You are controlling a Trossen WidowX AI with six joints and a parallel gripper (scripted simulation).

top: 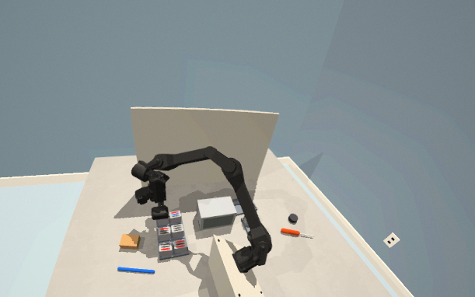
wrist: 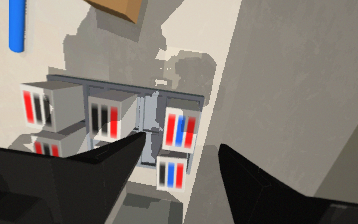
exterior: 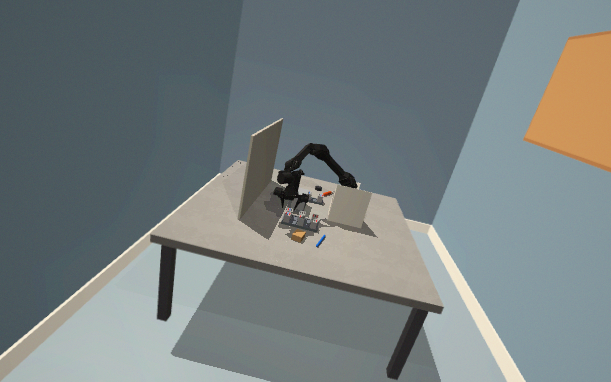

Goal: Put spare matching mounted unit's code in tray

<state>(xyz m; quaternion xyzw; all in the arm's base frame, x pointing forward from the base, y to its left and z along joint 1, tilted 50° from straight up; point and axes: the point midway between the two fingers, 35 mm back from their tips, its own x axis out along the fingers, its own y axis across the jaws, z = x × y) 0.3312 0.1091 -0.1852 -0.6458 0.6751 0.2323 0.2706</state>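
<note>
My gripper (exterior: 289, 207) (wrist: 182, 142) is open and empty, its fingertips above the back end of the spares rack (top: 173, 256) (wrist: 125, 86). A spare marked red, blue, red (wrist: 180, 131) lies between the two fingertips in the wrist view, below them. Next to it stands a spare marked black, blue, red (top: 175, 214) (wrist: 171, 172). Another spare (wrist: 105, 120) shows black, black, red. The light-grey mounted unit (top: 216, 207) (wrist: 155, 212) stands beside the rack; its back code is out of sight. The grey tray (top: 239, 206) is partly hidden behind my arm.
A tall panel (top: 207, 132) (exterior: 261, 170) stands at the back, a shorter panel (top: 222, 264) (exterior: 351, 207) near my base. An orange block (top: 130, 241) (wrist: 117, 9) and blue rod (top: 136, 270) (wrist: 16, 30) lie beyond the rack. A red screwdriver (top: 290, 232) and black puck (top: 293, 218) lie right.
</note>
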